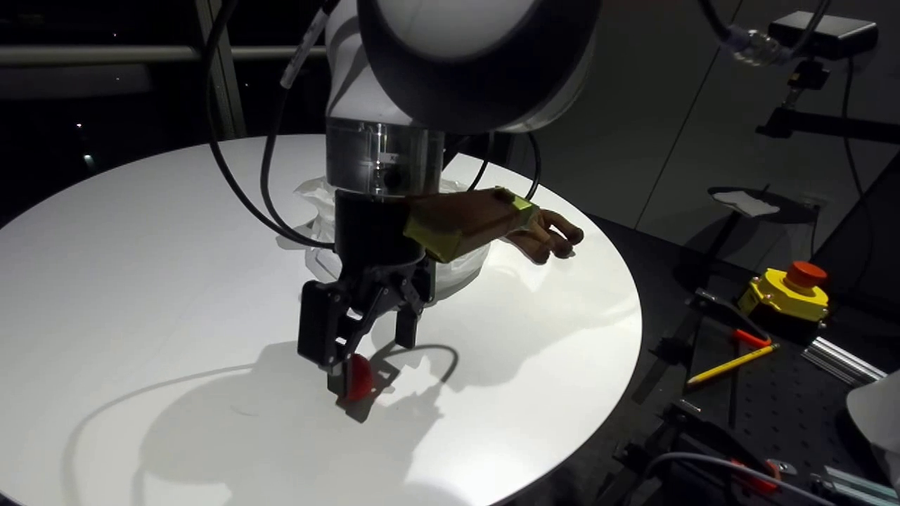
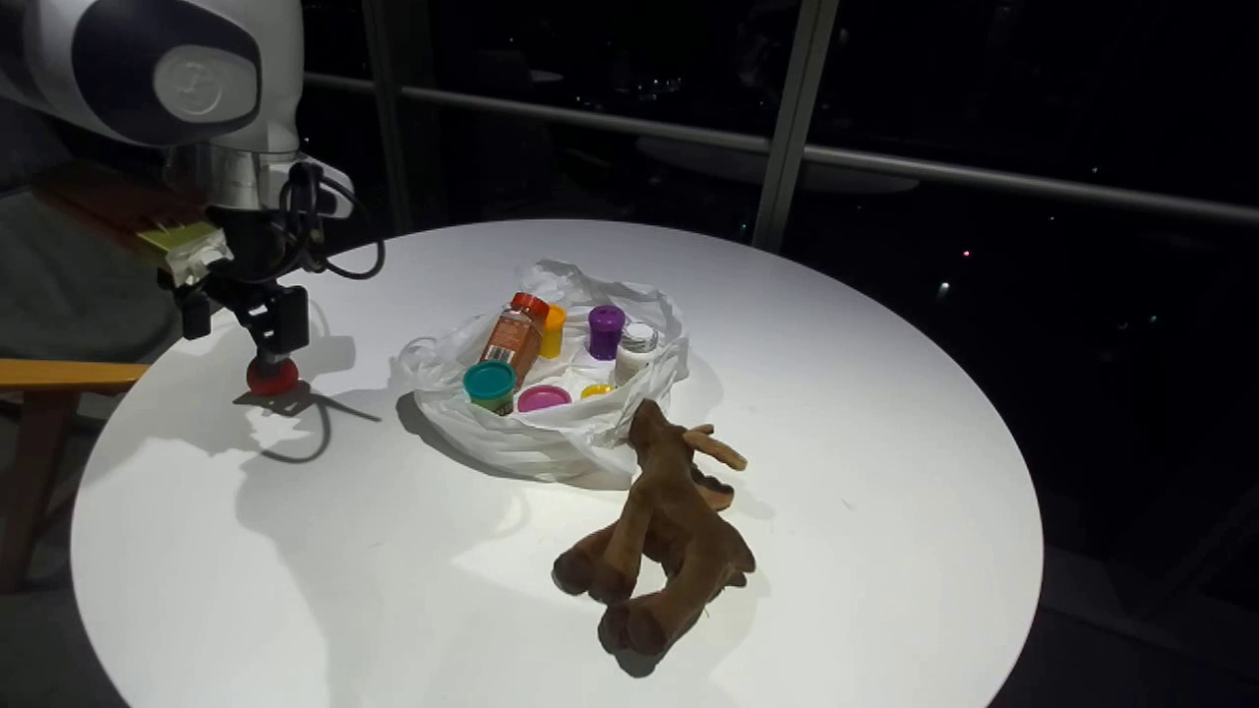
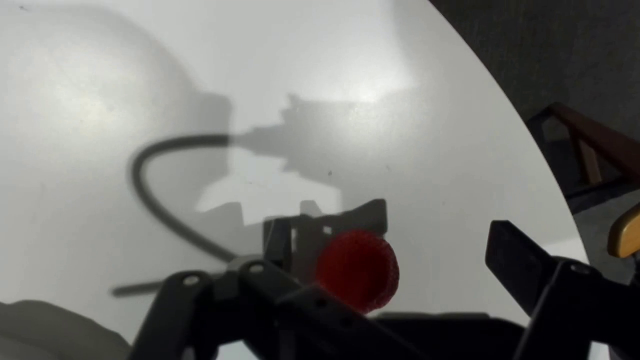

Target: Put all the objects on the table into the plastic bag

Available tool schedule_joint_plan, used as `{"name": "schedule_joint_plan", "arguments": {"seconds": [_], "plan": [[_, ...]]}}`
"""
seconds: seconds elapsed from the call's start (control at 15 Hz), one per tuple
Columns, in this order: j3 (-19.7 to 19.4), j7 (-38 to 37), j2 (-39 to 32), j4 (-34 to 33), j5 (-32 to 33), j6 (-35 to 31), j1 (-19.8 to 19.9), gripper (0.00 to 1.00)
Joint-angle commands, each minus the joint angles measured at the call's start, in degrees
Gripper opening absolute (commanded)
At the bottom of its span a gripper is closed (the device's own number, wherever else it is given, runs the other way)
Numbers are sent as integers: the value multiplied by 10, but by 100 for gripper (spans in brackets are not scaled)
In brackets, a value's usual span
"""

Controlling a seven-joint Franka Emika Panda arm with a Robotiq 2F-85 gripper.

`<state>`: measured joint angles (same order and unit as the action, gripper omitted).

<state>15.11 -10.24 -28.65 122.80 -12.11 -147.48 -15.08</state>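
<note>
Red against the white table (image 2: pixel 885 511), the ball (image 3: pixel 357 270) sits right by one tip of my claw (image 1: pixel 373 357), which hangs spread wide. The plastic bag (image 2: pixel 521 450) holds jars (image 2: pixel 607 332), and a brown toy (image 2: pixel 679 511) lies next to it.

The round table (image 2: pixel 866 433) has a smooth white top, satiny enough to throw back soft patches of glare. The plastic bag (image 2: pixel 521 447) is thin, crinkled and half see-through, shiny along its folds. The purple jar (image 2: pixel 606 336) and the teal-lidded jar (image 2: pixel 490 385) look like smooth moulded plastic, and so, to my eye, does the red-capped orange-brown bottle (image 2: pixel 513 342). The brown toy (image 2: pixel 679 506) is matt and soft-looking, like plush cloth; the red ball (image 3: pixel 357 270) has a finely rough skin. The gripper (image 1: pixel 373 357) is dull black, the collar (image 1: pixel 358 156) polished metal, the arm (image 1: pixel 453 24) a smooth white shell with a faint gloss. The armrest (image 2: pixel 69 375) is smooth wood.
</note>
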Motion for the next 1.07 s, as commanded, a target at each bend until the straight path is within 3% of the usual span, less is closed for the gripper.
{"name": "schedule_joint_plan", "arguments": {"seconds": [0.0, 0.47, 0.87, 0.93, 1.0], "plan": [[-2, 4, -7, 15, 6, -46, -16, 100], [-44, -27, -32, 32, 57, -155, -67, 100], [-92, -56, -45, 31, 92, -198, -107, 100], [-100, -60, -49, 28, 96, -202, -112, 94], [-108, -64, -50, 26, 99, -206, -119, 74]]}}
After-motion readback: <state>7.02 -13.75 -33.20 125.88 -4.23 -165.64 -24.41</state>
